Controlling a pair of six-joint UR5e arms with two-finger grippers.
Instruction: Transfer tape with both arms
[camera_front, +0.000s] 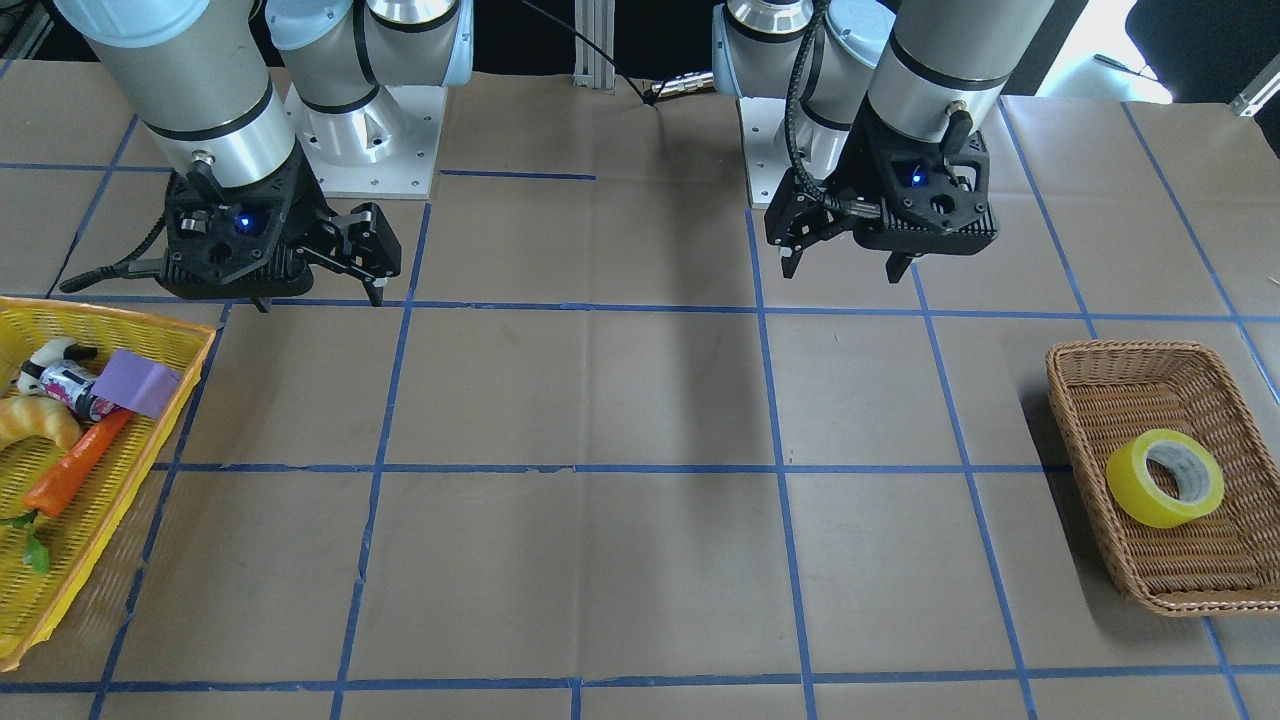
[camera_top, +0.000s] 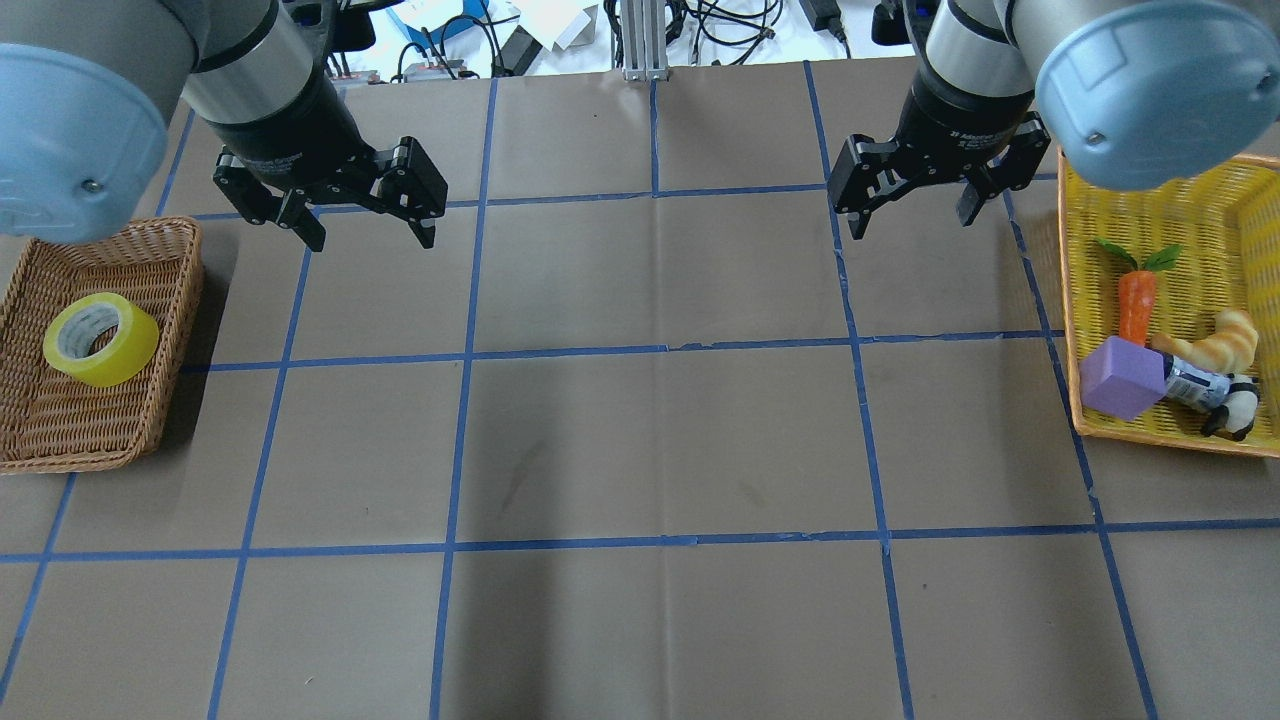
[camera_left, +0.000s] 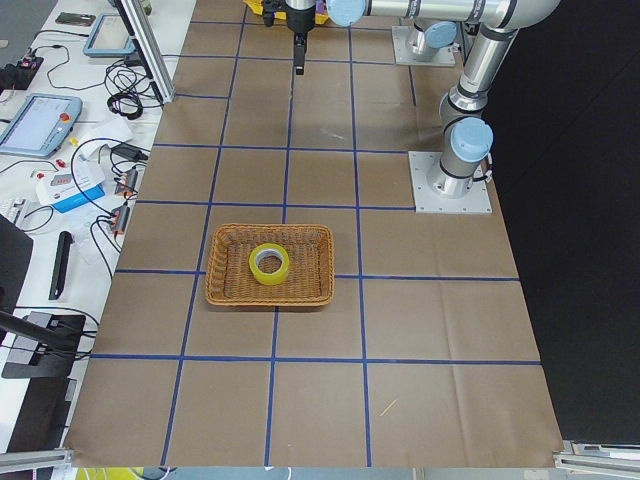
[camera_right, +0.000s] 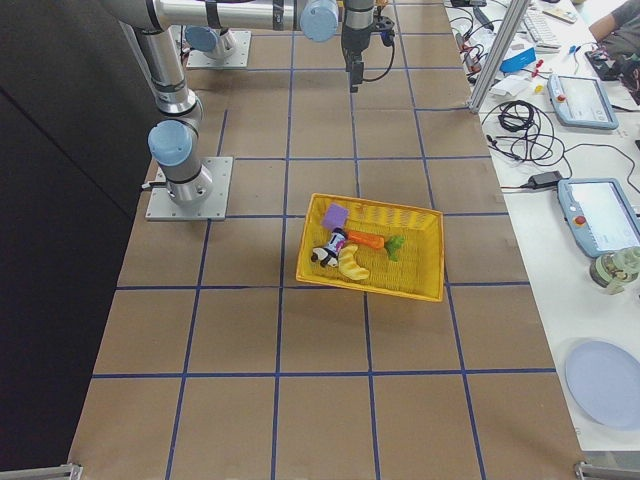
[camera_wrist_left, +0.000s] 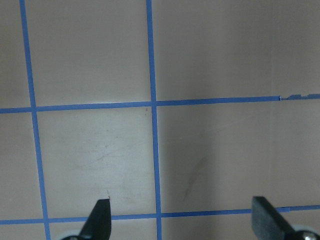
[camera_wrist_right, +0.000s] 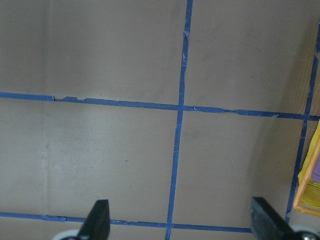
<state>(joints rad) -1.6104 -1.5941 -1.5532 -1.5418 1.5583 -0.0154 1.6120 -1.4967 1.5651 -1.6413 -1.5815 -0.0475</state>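
Observation:
The yellow tape (camera_top: 132, 352) lies flat in a brown wicker basket (camera_top: 160, 228) at the table's left end. It also shows in the front view (camera_front: 1132, 492) and the left side view (camera_left: 268, 276). My left gripper (camera_top: 372, 238) is open and empty, hovering above the table to the right of and beyond the basket; it shows in the front view (camera_front: 842, 272) too. My right gripper (camera_top: 912, 222) is open and empty, hovering near the yellow basket (camera_top: 1150, 432). Both wrist views show open fingers over bare paper, the right one also the edge of the yellow basket.
The yellow mesh basket (camera_front: 100, 316) at the right end holds a purple block (camera_top: 1120, 378), a carrot (camera_top: 1136, 305), a croissant (camera_top: 1215, 340) and a small bottle. The table is brown paper with blue tape grid lines. Cables and devices lie beyond the far edge.

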